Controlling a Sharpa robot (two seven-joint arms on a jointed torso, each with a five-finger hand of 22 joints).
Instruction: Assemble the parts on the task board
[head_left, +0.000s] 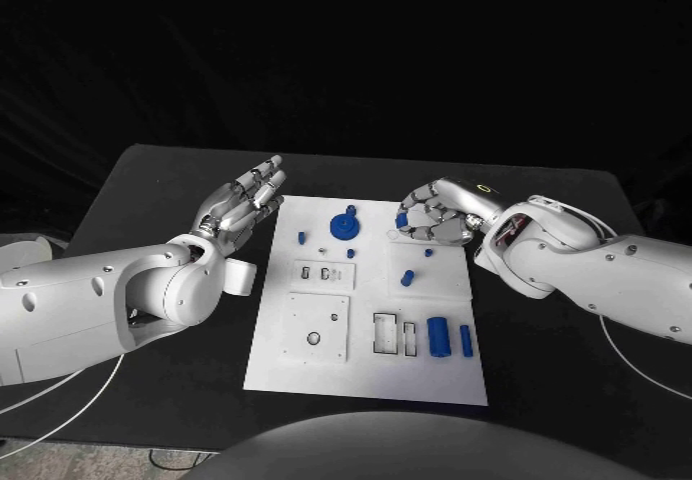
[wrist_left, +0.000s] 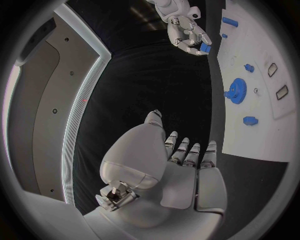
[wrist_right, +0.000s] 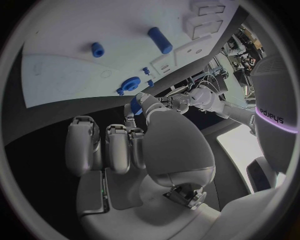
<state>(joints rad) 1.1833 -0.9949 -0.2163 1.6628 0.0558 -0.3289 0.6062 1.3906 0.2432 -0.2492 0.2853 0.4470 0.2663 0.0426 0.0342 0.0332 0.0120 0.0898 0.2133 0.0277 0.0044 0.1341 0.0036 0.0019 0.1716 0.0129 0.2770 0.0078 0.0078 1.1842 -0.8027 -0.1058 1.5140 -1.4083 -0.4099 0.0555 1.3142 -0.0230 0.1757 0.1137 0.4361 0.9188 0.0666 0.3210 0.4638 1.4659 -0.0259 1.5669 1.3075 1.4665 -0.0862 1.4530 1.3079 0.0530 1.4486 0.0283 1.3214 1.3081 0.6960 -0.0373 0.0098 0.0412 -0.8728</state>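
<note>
The right robot hand (head_left: 437, 212) pinched what looked like a small blue part (wrist_left: 205, 47) above the task board (head_left: 433, 380) — the left robot hand (head_left: 242, 205) lay open, fingers apart.

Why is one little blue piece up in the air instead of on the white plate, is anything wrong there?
Nothing looks broken or spilled. The right hand holds a small blue part over the far edge of the task board. The left hand is open beside the board. The blue gear and the other pieces sit on the board.
</note>
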